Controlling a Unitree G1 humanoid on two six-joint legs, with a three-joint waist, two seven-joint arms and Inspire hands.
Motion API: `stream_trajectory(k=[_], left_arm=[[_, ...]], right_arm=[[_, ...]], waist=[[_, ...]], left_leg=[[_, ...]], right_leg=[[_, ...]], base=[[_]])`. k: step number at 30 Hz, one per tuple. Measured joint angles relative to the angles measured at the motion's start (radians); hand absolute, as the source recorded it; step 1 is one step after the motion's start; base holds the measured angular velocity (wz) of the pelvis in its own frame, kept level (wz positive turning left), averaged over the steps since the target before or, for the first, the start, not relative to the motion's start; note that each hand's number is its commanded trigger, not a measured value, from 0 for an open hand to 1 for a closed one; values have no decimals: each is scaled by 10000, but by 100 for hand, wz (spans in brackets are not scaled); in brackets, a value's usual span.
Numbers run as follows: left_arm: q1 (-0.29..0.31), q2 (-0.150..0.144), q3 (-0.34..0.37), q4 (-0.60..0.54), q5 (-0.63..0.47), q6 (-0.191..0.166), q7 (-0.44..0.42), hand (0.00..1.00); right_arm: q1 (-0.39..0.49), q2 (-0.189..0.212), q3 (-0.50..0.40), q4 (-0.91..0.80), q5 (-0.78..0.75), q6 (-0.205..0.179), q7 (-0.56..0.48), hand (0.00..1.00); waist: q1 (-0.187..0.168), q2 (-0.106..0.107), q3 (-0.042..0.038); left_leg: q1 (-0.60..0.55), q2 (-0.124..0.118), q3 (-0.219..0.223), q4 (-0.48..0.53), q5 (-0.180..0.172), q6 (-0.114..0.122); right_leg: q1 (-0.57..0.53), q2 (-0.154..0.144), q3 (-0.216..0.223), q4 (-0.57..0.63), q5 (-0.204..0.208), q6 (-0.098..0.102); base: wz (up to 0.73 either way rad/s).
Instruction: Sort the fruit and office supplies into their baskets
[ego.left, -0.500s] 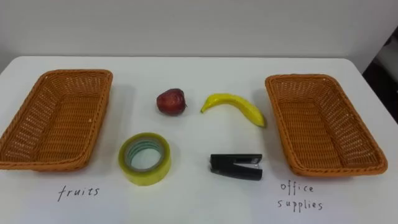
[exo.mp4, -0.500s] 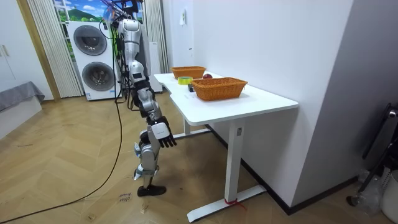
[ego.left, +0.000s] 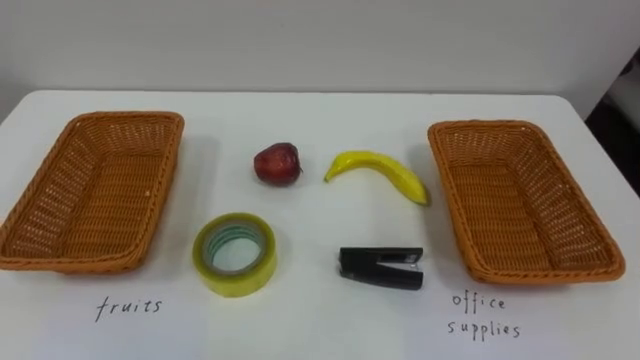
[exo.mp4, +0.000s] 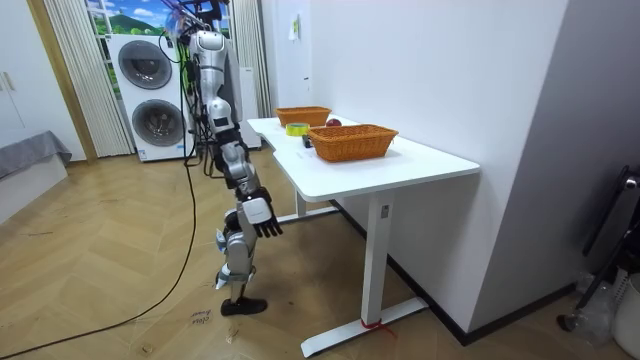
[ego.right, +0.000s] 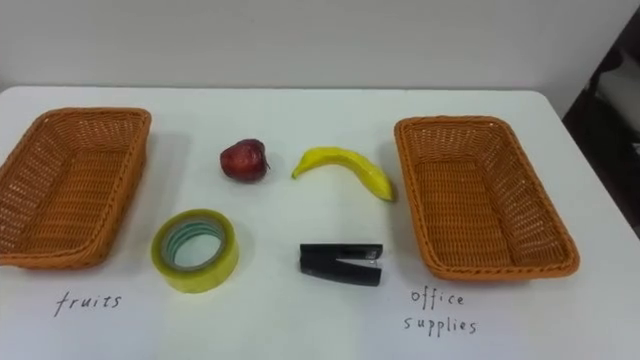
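Left eye view: tape (ego.left: 233, 254) and stapler (ego.left: 380, 267) lie apart near table (ego.left: 300, 330) edge.

Fruits basket (ego.right: 70, 190) cut by left edge, apple (exo.mp4: 333, 122) fully in view between the baskets

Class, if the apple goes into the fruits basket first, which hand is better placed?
Probably the left: the apple lies left of centre, nearer the fruits basket on the robot's left, so no cross-body reach. The right hand hangs low at its side.
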Motion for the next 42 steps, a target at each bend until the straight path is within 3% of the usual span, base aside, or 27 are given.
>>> stream_trajectory(k=[9, 14, 18, 21, 25, 29, 31, 34, 42], left_arm=[[-2, -16, -6, -139, -21, 286, 99, 0], [-10, -63, 405, -126, -106, 318, 293, 0], [418, -32, 839, -332, -107, 384, 367, 0], [507, -26, 1393, -518, -113, 424, 592, 0], [409, 32, 1576, -527, -107, 352, 726, 0], [438, 32, 1590, -526, -97, 220, 693, 0], [477, 32, 1588, -525, -98, 185, 683, 0], [567, 32, 1592, -664, -104, 127, 676, 0], [739, 50, 1657, -1160, -110, -105, 680, 0]], right_arm=[[197, -6, -180, 80, 1370, 292, -846, 0], [439, -3, -1297, 370, 2470, 424, -1285, 0], [1087, -31, -2644, 105, 3743, 631, -2062, 0], [1102, -37, -3580, 64, 4302, 635, -2787, 0], [1310, -54, -4398, -1014, 4884, 631, -3738, 0], [1464, -52, -4719, -2360, 4853, 533, -4526, 0], [1477, -50, -4719, -3006, 4853, 239, -5008, 0], [1462, -56, -4767, -3675, 4858, 93, -5597, 0], [1353, -315, -5344, -6641, 4364, -434, -7671, 0]], waist=[[-61, 86, -6], [-345, 43, -3], [-627, -23, -17], [-819, -127, -18], [-924, -243, -42], [-929, -333, -73], [-931, -391, -65], [-912, -459, -73], [-1045, -437, -54]], left_leg=[[23, -3, -17, -17, -3, 2], [79, -4, 2, -68, -1, 3], [243, -6, 35, -166, -1, 3], [231, -5, 58, -168, -1, 3], [223, -7, 244, -167, -4, 8], [211, -9, 285, -165, -18, 31], [189, -12, 281, -166, -22, 35], [183, -10, 318, -183, -22, 34], [168, -23, 474, -225, -22, 36]], right_leg=[[-32, -4, -6, 8, 0, 0], [-2, 0, 59, 24, -19, -1], [51, 22, 202, 66, -76, 3], [-2, 23, 228, 106, -77, 2], [-150, -1, 306, 235, -94, 6], [-245, 4, 418, 259, -94, 5], [-266, 0, 416, 255, -94, 8], [-288, 0, 451, 284, -97, 9], [-477, -4, 595, 533, -163, 30]], base=[[0], [-2], [-6], [-4], [-11], [-10], [0], [0], [-6]])
